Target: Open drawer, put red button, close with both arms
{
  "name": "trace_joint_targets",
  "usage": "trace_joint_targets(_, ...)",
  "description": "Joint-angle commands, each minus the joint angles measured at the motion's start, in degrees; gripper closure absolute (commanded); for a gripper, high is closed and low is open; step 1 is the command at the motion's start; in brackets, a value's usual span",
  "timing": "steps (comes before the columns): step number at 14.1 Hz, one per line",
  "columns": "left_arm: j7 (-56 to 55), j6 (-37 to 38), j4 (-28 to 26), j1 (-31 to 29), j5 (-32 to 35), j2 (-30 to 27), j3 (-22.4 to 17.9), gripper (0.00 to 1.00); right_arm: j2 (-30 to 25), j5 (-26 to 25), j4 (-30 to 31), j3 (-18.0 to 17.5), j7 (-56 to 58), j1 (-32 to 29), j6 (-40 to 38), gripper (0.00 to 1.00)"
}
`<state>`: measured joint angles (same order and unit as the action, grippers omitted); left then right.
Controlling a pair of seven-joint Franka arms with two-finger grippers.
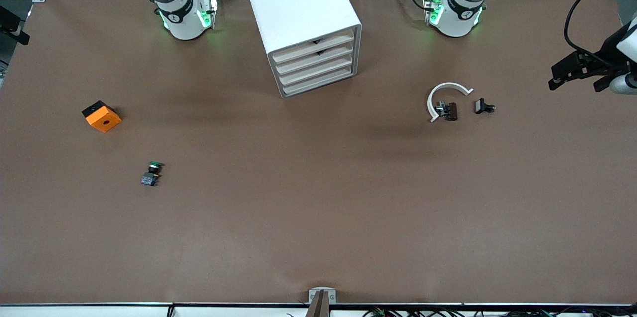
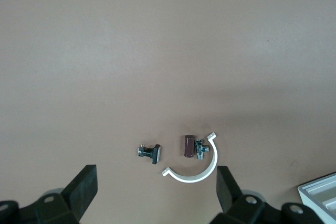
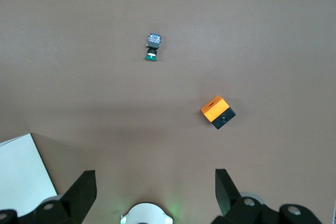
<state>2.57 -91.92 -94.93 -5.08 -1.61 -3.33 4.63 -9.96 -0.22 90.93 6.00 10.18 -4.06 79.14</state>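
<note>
A white cabinet (image 1: 298, 3) stands between the two arm bases, and its stacked drawers (image 1: 314, 65) are all shut. The red button is out of view. In the left wrist view, my left gripper (image 2: 155, 183) hangs open and empty high over a white C-shaped clip (image 2: 195, 174). In the right wrist view, my right gripper (image 3: 154, 184) is open and empty high over its own base (image 3: 146, 214). My left gripper shows in the front view. Both arms (image 1: 174, 8) rise out of the top of that view.
A green-capped button (image 1: 152, 172) and an orange block (image 1: 102, 116) lie toward the right arm's end. A dark brown part (image 1: 451, 110) sits inside the clip (image 1: 445, 89), with a small black part (image 1: 483, 106) beside it. My left gripper (image 1: 577, 68) overhangs the left arm's end.
</note>
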Motion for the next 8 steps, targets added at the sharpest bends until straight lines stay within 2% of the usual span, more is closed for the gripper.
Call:
trace_joint_targets(1, -1.7, 2.4, 2.6, 0.2, 1.1, 1.1, 0.3, 0.0, -1.1, -0.4, 1.0, -0.3, 0.5, -0.6, 0.0, 0.0)
trace_joint_targets(8, -1.6, 3.0, 2.9, -0.1, 0.5, 1.0, 0.2, 0.0, -1.1, -0.3, 1.0, -0.3, 0.4, -0.6, 0.0, 0.0)
